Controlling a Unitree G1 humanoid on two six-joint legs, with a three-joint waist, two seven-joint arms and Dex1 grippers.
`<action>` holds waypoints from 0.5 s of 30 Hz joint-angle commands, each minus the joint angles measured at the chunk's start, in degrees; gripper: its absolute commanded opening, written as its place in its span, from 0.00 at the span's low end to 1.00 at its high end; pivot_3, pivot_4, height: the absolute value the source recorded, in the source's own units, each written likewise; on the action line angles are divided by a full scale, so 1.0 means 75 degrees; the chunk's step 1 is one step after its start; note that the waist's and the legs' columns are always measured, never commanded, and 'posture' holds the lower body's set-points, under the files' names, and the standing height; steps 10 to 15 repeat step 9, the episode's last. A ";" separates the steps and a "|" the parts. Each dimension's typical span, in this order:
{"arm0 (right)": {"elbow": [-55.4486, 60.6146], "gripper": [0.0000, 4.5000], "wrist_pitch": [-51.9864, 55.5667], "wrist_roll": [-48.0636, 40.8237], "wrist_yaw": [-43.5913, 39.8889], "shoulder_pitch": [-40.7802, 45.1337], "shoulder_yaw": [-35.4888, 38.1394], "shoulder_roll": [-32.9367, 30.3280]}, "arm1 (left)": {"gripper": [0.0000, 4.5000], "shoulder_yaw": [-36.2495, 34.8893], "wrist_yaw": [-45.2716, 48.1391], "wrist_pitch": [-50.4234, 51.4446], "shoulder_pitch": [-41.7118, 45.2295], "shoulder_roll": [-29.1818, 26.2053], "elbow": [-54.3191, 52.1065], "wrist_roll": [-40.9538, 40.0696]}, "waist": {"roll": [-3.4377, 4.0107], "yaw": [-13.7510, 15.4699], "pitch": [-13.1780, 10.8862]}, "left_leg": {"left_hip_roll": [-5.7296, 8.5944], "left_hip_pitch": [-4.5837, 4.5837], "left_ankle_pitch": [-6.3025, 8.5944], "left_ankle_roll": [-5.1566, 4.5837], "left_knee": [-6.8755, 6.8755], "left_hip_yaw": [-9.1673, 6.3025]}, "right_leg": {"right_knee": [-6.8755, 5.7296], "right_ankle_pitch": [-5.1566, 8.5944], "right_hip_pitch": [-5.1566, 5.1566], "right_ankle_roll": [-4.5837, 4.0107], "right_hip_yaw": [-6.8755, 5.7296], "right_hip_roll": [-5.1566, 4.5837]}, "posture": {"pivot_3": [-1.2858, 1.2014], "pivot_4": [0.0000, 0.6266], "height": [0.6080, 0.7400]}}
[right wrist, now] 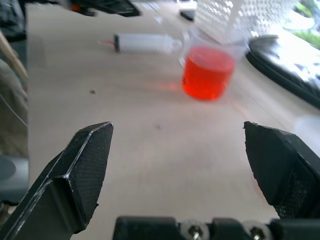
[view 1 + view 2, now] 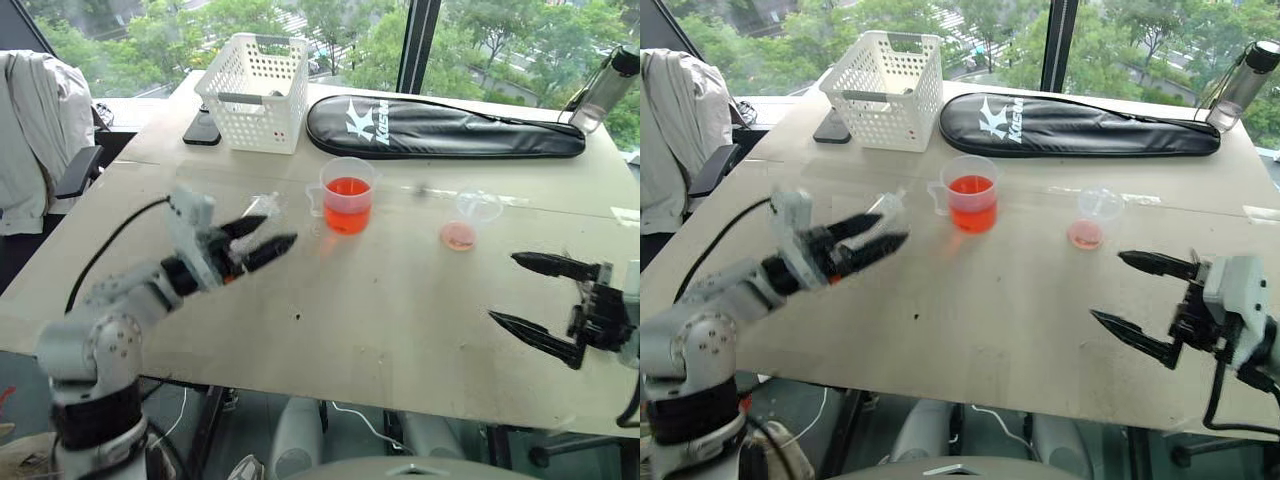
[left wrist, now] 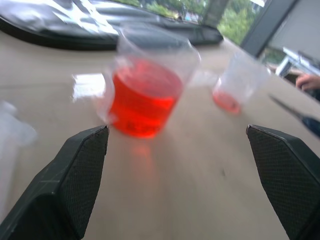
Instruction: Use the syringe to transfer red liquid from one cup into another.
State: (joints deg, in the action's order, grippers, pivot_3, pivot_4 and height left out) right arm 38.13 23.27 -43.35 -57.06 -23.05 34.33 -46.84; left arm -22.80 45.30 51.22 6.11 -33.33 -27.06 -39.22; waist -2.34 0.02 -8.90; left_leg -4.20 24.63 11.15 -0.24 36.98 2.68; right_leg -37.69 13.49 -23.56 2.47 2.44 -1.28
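The syringe (image 1: 145,42) lies flat on the table, left of the handled beaker (image 2: 347,195), which is about half full of red liquid (image 2: 347,216). Right of the beaker stands the smaller clear cup (image 2: 470,220) with a thin layer of red liquid at its bottom. My left gripper (image 2: 278,232) hovers open and empty just in front of the syringe, pointing toward the beaker and partly covering the syringe (image 2: 262,207). Near the table's front right, my right gripper (image 2: 504,288) is open wide, holds nothing and stays well short of the small cup.
At the back of the table are a white plastic basket (image 2: 255,90), a dark phone (image 2: 203,128) beside it and a long black racket bag (image 2: 440,125). A bottle (image 2: 605,90) stands at the far right corner. A chair with a grey jacket (image 2: 35,130) is off to the left.
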 commanded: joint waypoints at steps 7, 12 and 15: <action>-0.1022 1.00 -0.0673 0.1064 -0.0683 -0.1784 0.1384 0.0414 | 0.99 -0.0096 0.0956 -0.2088 -0.2644 -0.0539 -0.0493 0.0619 | 0.0028 -0.0001 0.0027 | -0.0002 -0.0008 0.0016 0.0025 -0.0016 0.0016 | 0.0021 0.0018 -0.0013 0.0025 -0.0004 -0.0049 | 0.52 0.24 0.88; -0.1173 1.00 -0.0738 0.1217 -0.0681 -0.1835 0.1344 0.0422 | 0.99 0.0142 0.0931 -0.2396 -0.2816 -0.0476 -0.0359 0.0799 | 0.0035 -0.0007 0.0030 | -0.0002 -0.0007 0.0019 0.0028 -0.0018 0.0012 | 0.0025 0.0018 -0.0015 0.0026 0.0000 -0.0085 | 0.52 0.24 0.88; -0.1173 1.00 -0.0738 0.1217 -0.0681 -0.1835 0.1344 0.0422 | 0.99 0.0142 0.0931 -0.2396 -0.2816 -0.0476 -0.0359 0.0799 | 0.0035 -0.0007 0.0030 | -0.0002 -0.0007 0.0019 0.0028 -0.0018 0.0012 | 0.0025 0.0018 -0.0015 0.0026 0.0000 -0.0085 | 0.52 0.24 0.88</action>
